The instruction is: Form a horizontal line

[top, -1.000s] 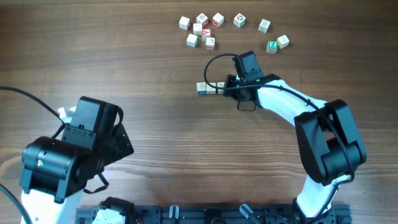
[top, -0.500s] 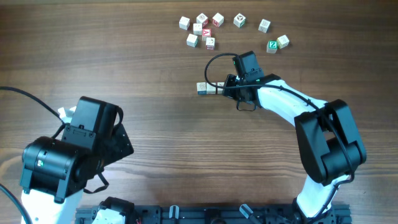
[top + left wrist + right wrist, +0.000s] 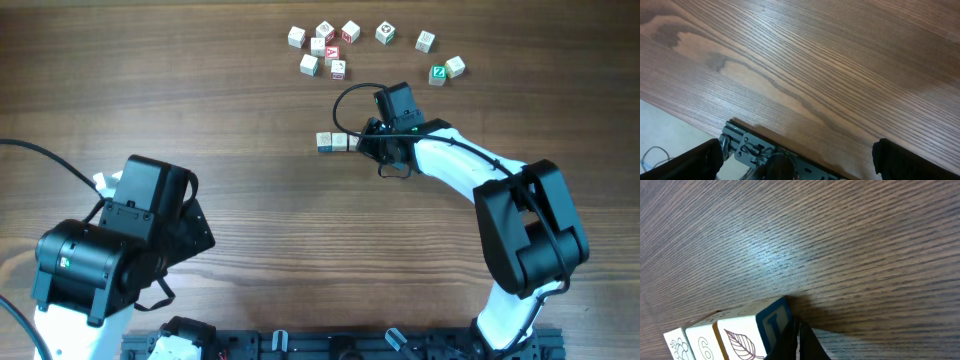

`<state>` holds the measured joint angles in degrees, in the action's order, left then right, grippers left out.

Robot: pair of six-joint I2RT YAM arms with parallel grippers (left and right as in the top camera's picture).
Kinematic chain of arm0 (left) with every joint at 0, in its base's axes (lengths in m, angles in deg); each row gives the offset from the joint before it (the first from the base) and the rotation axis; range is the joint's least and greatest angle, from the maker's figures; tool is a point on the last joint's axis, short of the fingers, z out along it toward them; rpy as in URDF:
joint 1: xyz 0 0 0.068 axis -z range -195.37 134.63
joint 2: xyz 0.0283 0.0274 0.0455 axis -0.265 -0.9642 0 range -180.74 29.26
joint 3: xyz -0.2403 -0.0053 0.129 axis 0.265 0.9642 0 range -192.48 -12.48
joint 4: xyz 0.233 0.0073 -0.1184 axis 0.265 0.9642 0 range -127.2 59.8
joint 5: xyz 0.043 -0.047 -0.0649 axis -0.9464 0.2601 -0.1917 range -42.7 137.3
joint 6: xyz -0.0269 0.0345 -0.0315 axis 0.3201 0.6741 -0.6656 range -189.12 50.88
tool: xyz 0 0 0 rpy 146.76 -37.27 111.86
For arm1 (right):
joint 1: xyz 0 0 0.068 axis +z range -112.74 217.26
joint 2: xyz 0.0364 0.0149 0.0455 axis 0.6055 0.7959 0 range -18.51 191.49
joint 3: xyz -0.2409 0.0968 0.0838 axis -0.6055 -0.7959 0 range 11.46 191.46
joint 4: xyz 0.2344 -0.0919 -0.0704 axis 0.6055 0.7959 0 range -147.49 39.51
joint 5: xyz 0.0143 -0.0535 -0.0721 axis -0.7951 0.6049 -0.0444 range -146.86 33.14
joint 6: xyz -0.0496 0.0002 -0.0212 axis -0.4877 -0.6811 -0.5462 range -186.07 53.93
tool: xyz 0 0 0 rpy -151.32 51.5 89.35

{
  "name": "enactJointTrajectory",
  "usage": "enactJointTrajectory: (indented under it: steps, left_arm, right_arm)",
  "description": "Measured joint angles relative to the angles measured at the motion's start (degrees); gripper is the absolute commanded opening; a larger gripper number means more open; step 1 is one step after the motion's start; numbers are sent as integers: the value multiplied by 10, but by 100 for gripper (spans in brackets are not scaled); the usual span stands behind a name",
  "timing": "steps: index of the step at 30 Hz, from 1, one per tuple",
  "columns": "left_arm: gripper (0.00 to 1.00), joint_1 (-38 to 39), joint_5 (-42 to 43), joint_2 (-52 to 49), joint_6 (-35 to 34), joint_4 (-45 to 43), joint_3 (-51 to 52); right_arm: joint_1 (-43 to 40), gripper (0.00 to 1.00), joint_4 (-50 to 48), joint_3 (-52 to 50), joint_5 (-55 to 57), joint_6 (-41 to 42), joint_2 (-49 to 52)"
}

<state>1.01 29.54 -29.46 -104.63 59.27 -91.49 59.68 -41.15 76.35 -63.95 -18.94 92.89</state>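
Wooden table (image 3: pixel 250 200) | horizontal line (image 3: pixel 336 142) just left of right gripper (image 3: pixel 366 144)

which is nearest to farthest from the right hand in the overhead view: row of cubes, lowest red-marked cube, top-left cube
1. row of cubes: right beside the right hand, toward image left.
2. lowest red-marked cube: toward the top of the image, slightly left.
3. top-left cube: farthest up and left.

Dark wood-grain tabletop (image 3: pixel 250 200), horizontal line (image 3: pixel 333 142) of small whitish cubes with small gaps between them near centre, loose cubes (image 3: pixel 309 65) scattered toward far edge, green-marked cube (image 3: pixel 438 73) at right.
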Motion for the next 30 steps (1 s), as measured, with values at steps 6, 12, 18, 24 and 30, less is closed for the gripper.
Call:
enactJointTrajectory:
  steps: [6, 12, 18, 24, 30]
  left_arm:
    - [100, 0, 0, 0, 0, 0, 0]
    - [100, 0, 0, 0, 0, 0, 0]
    - [100, 0, 0, 0, 0, 0, 0]
    - [100, 0, 0, 0, 0, 0, 0]
    - [100, 0, 0, 0, 0, 0, 0]
  right_arm:
    - [0, 5, 2, 0, -10, 42, 0]
    - [0, 4, 4, 0, -13, 58, 0]
    - [0, 5, -20, -1, 62, 16, 0]
    - [0, 5, -66, -1, 35, -60, 0]
    - [0, 4, -76, -1, 8, -91, 0]
